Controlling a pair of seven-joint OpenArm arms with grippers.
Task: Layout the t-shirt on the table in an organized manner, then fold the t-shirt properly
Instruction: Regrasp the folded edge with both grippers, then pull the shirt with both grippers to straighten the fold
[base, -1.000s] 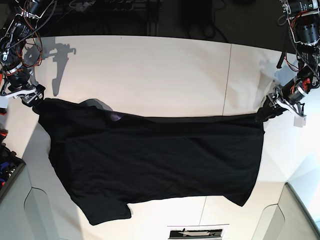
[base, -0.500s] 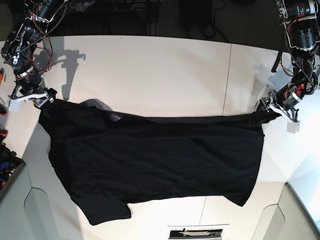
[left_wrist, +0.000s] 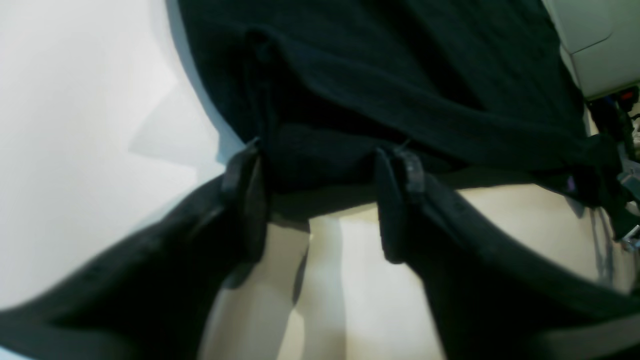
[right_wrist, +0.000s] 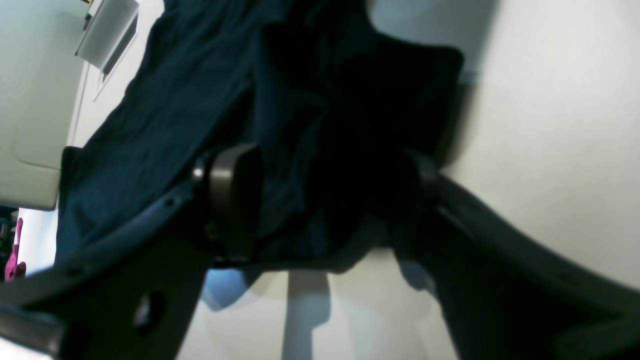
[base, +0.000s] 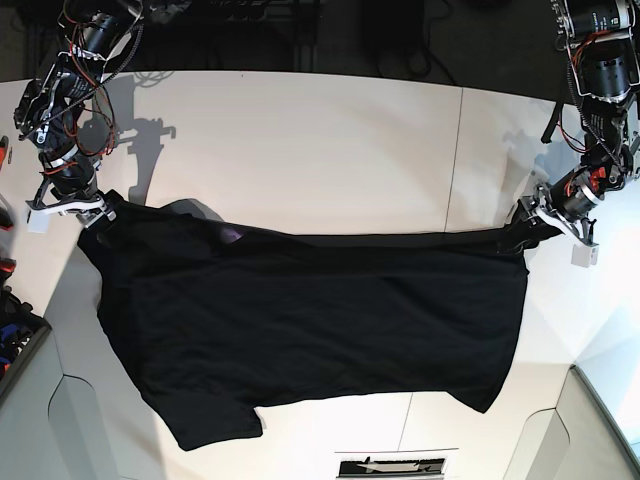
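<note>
The black t-shirt lies spread sideways on the white table, its top edge stretched in a straight line and a bit of purple neckline showing. My left gripper is at the shirt's right corner. In the left wrist view its fingers stand apart with the shirt's hem between them. My right gripper is at the shirt's left corner. In the right wrist view its jaws are wide apart around a bunch of cloth.
A dark seam crosses the table at the right. Grey corner panels sit at the front left and front right. A white slotted plate lies at the front edge. A bin with coloured items is at the left.
The right arm has moved a little inward, its gripper now angled over the shirt's left corner. The left gripper has shifted slightly inward. The shirt has barely moved.
</note>
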